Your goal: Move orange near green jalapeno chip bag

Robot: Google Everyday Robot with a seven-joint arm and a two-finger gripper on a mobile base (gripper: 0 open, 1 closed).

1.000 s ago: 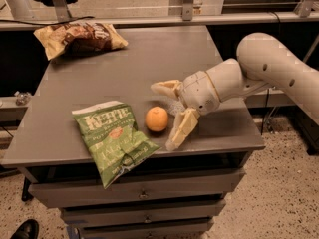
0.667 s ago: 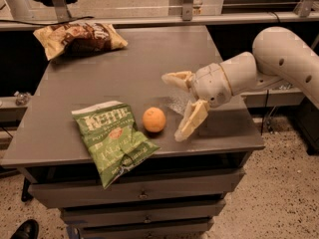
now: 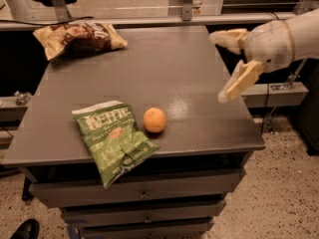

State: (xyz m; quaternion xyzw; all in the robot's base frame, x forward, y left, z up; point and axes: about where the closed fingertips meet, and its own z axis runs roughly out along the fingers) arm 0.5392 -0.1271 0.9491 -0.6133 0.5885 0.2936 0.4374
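The orange lies on the grey table near its front edge, just right of the green jalapeno chip bag, close to the bag's edge. The bag lies flat and hangs a little over the front edge. My gripper is open and empty, raised above the table's right edge, well to the right of the orange and apart from it. Its cream fingers are spread wide.
A tan-and-brown chip bag lies at the table's back left corner. Drawers sit under the table top. A rail runs behind the table. A dark shoe is on the floor at lower left.
My gripper has drawn away from the orange, moving right and up off toward the table's right edge. The orange stays next to the green bag.
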